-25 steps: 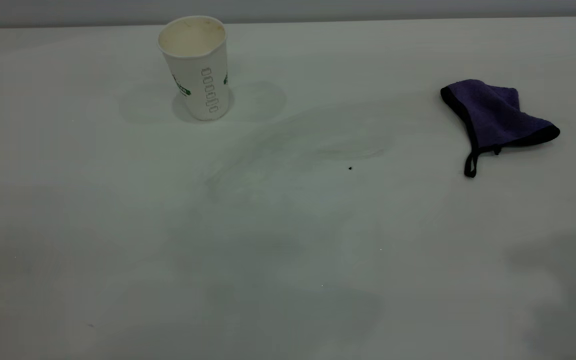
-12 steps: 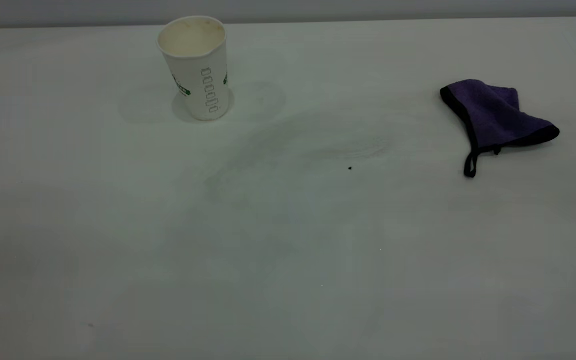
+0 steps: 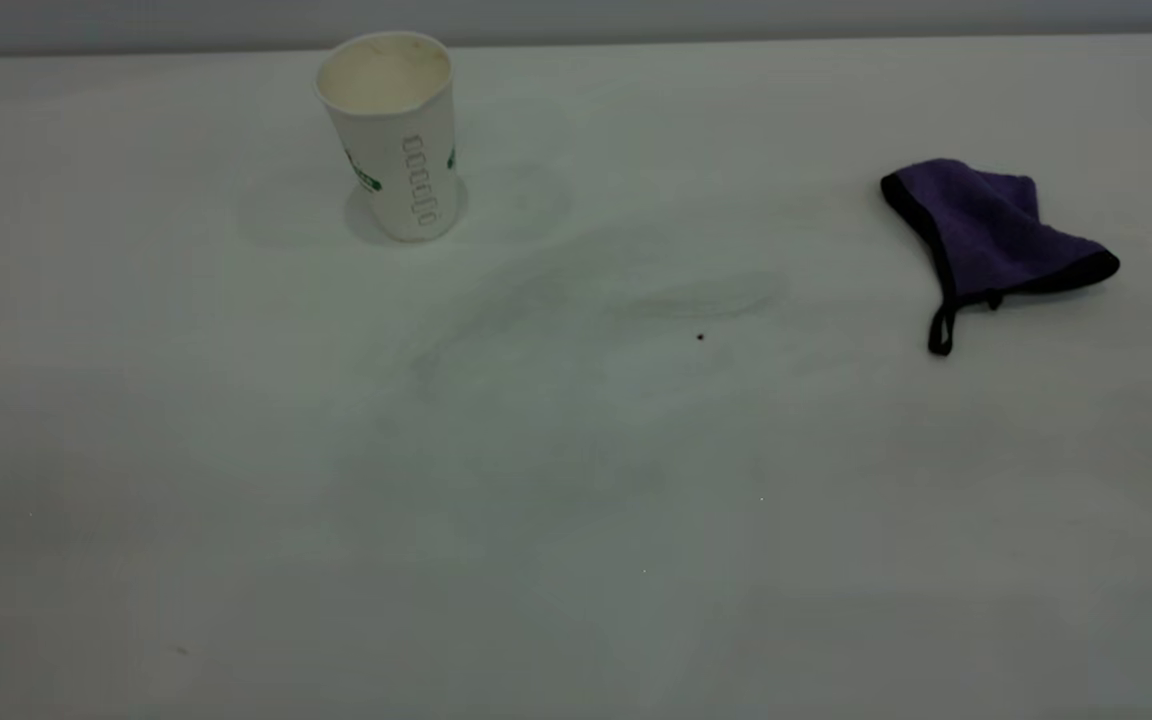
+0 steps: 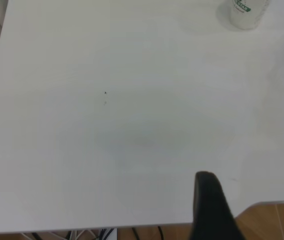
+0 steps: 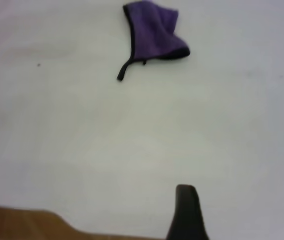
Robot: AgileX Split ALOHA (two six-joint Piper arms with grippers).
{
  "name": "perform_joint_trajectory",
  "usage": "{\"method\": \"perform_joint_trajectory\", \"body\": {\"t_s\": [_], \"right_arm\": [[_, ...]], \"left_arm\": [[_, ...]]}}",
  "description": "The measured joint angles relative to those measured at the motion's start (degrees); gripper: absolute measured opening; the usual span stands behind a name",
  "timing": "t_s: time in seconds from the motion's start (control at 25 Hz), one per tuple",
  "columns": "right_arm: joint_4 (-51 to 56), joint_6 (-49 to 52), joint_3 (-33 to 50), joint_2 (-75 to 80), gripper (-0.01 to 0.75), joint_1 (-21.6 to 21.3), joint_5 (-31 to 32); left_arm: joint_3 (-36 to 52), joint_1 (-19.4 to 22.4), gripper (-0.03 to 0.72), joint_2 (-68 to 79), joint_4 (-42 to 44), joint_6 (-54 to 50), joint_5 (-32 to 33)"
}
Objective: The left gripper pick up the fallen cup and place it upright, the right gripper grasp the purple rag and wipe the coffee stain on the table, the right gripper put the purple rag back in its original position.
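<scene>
The cup (image 3: 394,135) stands upright at the far left of the table (image 3: 576,520), mouth up; its base also shows in the left wrist view (image 4: 245,12). The purple rag (image 3: 991,235) lies crumpled at the far right, its black loop tab pointing to the front; it also shows in the right wrist view (image 5: 154,32). No dark brown coffee stain shows, only a faint grey smear (image 3: 701,297) in the middle. Neither gripper is in the exterior view. My left gripper (image 4: 207,200) and my right gripper (image 5: 186,210) hang over the table's near edge, far from the cup and the rag, holding nothing that I can see.
A tiny black speck (image 3: 700,337) lies just in front of the smear. The table's near edge and brown floor show in the wrist views (image 4: 276,220).
A dark shadow at the table's front right has faded away. The cup and the rag have not moved.
</scene>
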Motion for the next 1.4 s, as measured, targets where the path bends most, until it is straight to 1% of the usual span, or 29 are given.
{"method": "perform_joint_trajectory", "body": {"t_s": [0.48,0.76,1.4], "right_arm": [[-0.07,-0.17,0.38,-6.51,0.593,-0.33,-0.15],[-0.07,-0.17,1.28,-7.35,0.592,1.34,0.59],[-0.07,-0.19,1.28,-9.25,0.592,1.31,0.73]], "left_arm": [[0.0,0.0,0.495,0.0,0.0,0.0,0.0],[0.0,0.0,0.495,0.0,0.0,0.0,0.0],[0.0,0.0,0.495,0.0,0.0,0.0,0.0]]}}
